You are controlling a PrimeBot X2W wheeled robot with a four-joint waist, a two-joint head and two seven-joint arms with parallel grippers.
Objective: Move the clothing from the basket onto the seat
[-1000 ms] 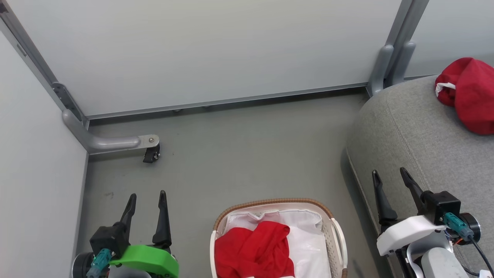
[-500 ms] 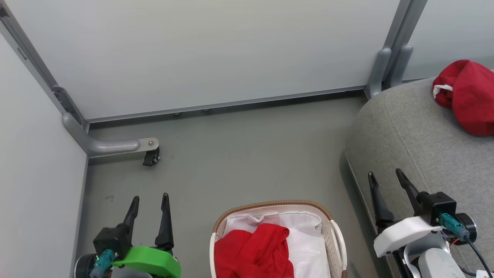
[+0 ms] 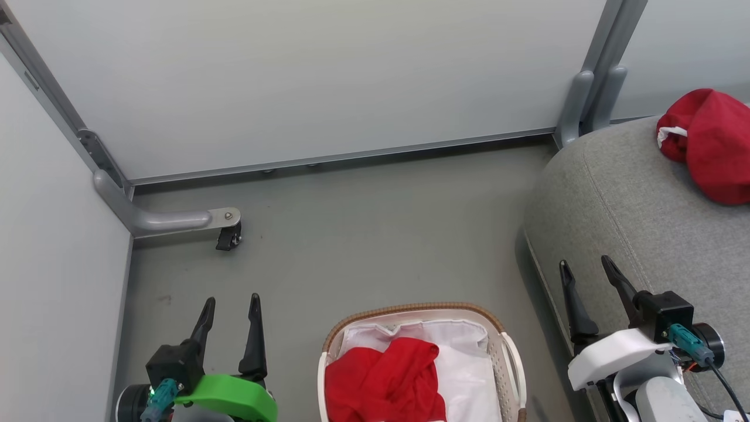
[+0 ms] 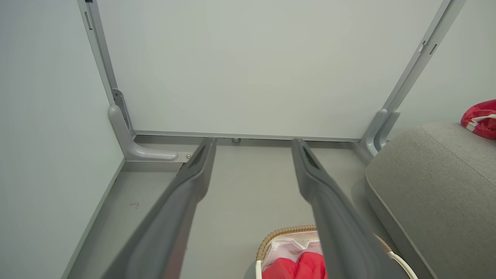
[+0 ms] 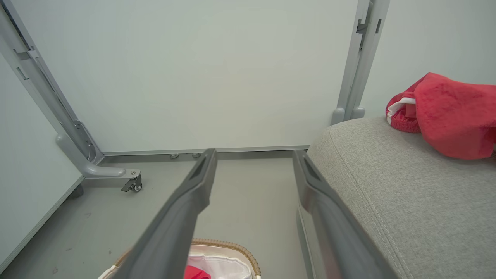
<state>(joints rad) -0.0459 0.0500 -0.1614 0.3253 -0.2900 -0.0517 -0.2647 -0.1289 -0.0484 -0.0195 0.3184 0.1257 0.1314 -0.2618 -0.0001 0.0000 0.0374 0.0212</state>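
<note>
The white basket (image 3: pixel 508 351) with a brown rim stands on the floor at the bottom middle of the head view, and red clothing (image 3: pixel 384 381) lies bunched on its white liner. Another red piece of clothing (image 3: pixel 712 140) with white trim rests on the grey seat (image 3: pixel 621 199) at the right. My left gripper (image 3: pixel 231 305) hangs open over the floor, left of the basket, with nothing between its fingers. My right gripper (image 3: pixel 586 266) stands open over the seat's near edge, also empty. The wrist views show the basket (image 4: pixel 279 234) (image 5: pixel 232 246), the seat (image 4: pixel 438 186) (image 5: pixel 387 182) and the clothing (image 4: pixel 480 118) (image 5: pixel 449 114) on it.
Pale partition panels close off the back and left. A grey panel foot with a black caster (image 3: pixel 228 235) juts onto the floor at the left. Two grey posts (image 3: pixel 592 99) stand at the seat's far corner. Grey floor (image 3: pixel 363 246) lies between the panels and the basket.
The whole head picture has shifted slightly, so the camera has moved. Both grippers stay open and empty. The clothing in the basket and on the seat lies as before.
</note>
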